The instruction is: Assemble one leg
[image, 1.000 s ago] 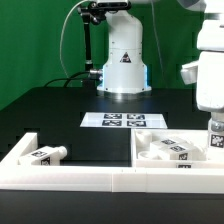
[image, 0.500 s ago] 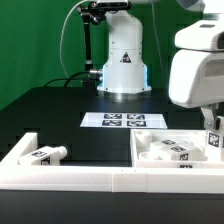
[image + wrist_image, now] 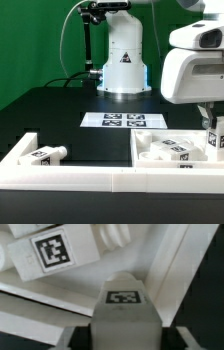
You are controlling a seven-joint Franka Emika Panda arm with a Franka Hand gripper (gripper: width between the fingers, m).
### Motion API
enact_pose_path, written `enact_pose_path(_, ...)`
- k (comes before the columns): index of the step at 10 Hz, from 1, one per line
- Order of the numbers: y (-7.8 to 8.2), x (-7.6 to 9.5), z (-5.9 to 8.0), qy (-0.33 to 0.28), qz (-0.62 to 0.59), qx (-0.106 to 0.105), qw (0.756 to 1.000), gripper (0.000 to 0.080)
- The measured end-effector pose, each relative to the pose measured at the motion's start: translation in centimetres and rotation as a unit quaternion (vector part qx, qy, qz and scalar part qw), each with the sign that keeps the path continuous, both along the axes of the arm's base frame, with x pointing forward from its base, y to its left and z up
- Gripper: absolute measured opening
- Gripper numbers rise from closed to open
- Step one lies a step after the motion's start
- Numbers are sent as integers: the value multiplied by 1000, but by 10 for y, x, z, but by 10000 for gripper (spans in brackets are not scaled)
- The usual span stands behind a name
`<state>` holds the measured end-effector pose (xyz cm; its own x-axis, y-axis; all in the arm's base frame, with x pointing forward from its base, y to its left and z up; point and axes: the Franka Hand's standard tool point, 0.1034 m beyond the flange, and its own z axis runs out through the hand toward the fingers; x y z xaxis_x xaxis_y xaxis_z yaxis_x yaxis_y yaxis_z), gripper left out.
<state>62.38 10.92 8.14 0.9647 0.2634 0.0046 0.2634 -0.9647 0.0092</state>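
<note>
My gripper [image 3: 211,124] hangs at the exterior view's right edge, over the right compartment of the white tray [image 3: 100,178]. It is shut on a leg [image 3: 213,141], a stubby white post with a tag, held upright. In the wrist view the held leg [image 3: 124,303] fills the gap between the dark fingers [image 3: 80,337] of the gripper [image 3: 124,339], its tag facing the camera. Up and to the left of it lies another tagged white leg [image 3: 48,253]. More legs [image 3: 172,151] lie in the right compartment, and one leg [image 3: 46,153] lies in the left compartment.
The marker board [image 3: 122,120] lies flat on the black table behind the tray. A white robot base [image 3: 122,60] stands at the back centre. A raised divider [image 3: 133,150] splits the tray. The tray wall [image 3: 175,263] runs close beside the held leg.
The arm's white body has swung in toward the exterior view's left over the last second. The held leg has stayed at nearly the same spot over the right compartment.
</note>
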Motion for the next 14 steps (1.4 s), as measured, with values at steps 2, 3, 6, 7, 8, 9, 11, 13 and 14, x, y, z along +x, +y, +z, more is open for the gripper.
enact_pose_path(2,4,-3,0,-5,-129,8,992,287)
enact_pose_path(3,3,-3,0,-8,-184,12,983,287)
enact_pose_path(6,1,-1,0,-16,-327,32,944,287)
enact_pose_path(7,-1,-1,0,-16,-329,31,944,287)
enact_pose_path(8,-1,0,0,-17,-319,31,947,291)
enact_pose_path(9,-1,-1,0,-16,-313,31,949,291)
enact_pose_path(11,-1,1,1,-19,-258,25,966,499)
enact_pose_path(13,0,1,1,-22,-182,21,983,643)
enact_pose_path(14,-1,1,1,-22,-140,20,990,643)
